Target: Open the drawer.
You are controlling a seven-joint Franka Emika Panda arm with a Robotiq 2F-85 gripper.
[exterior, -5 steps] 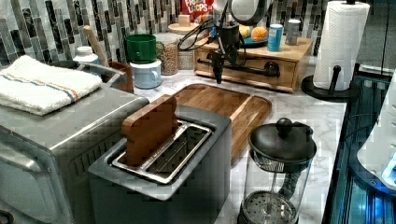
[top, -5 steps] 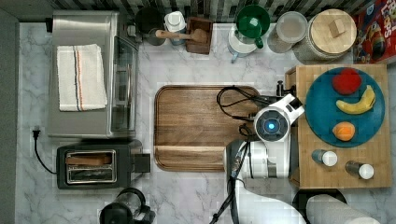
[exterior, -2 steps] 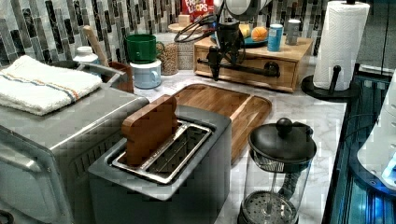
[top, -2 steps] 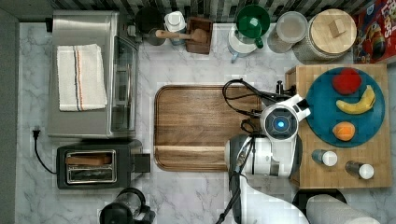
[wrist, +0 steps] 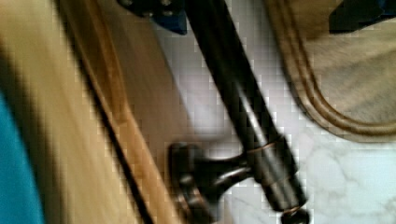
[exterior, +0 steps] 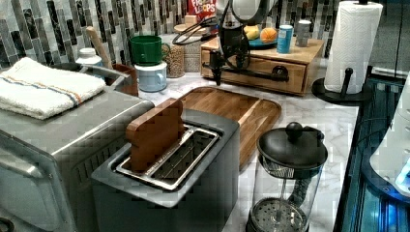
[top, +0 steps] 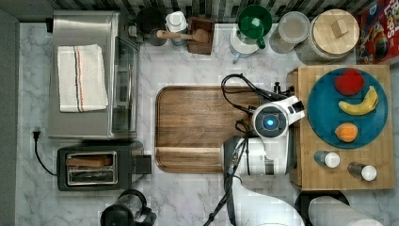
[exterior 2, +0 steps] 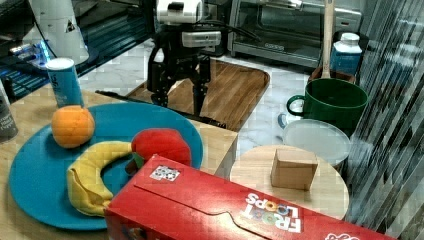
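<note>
Marble counter, drawer, spread tool

You can see the drawer at the back of the counter in the left view. It is a light wood box with a flat top. A long thin black handle runs across its front, sitting on round black mounts. In the wrist view the handle stands a little way off the wood front, above the white marble.
</note>
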